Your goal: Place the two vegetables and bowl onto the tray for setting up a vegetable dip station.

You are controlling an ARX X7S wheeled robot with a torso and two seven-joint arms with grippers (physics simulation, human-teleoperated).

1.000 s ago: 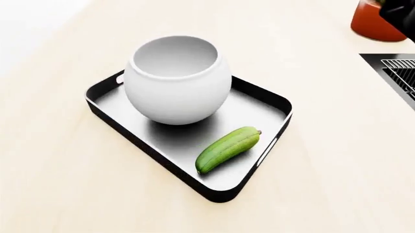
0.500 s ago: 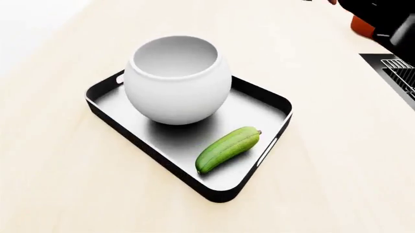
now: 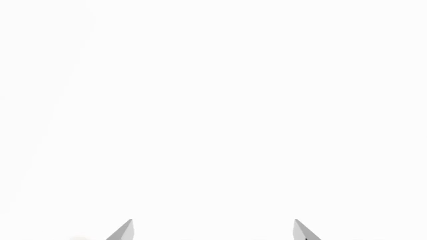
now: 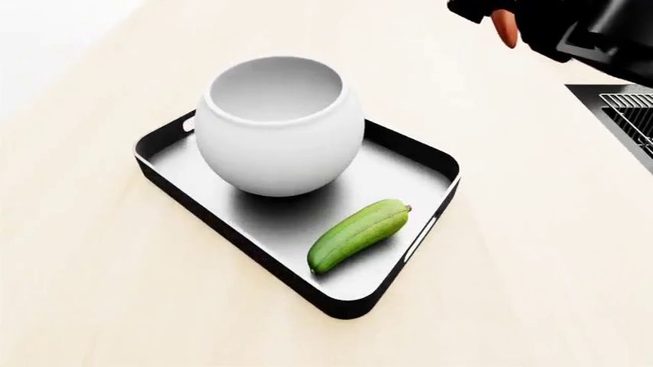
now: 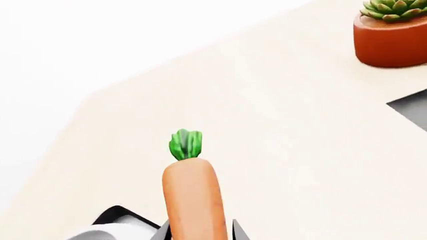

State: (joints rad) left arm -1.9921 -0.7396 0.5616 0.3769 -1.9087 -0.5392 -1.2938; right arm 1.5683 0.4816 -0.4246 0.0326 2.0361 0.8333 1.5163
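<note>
The black tray (image 4: 173, 136) with a shiny grey inside lies on the light wood table. The white bowl (image 4: 280, 126) stands in its far part and the green cucumber (image 4: 358, 234) lies in its near part. My right gripper (image 4: 531, 23) is at the top right, up above the table beyond the tray's far right corner, shut on the orange carrot (image 4: 504, 27). In the right wrist view the carrot (image 5: 193, 195) sticks out between the fingers, green tip forward, with a tray corner (image 5: 117, 214) below. My left gripper (image 3: 212, 232) is open, facing plain white.
A terracotta pot with a succulent (image 5: 392, 35) stands on the table's far right. A dark sink with a wire rack (image 4: 628, 115) is set into the table at the right edge.
My right arm has come in from the top right toward the left, bringing the carrot into the head view and covering the pot. Tray, bowl and cucumber have not moved.
</note>
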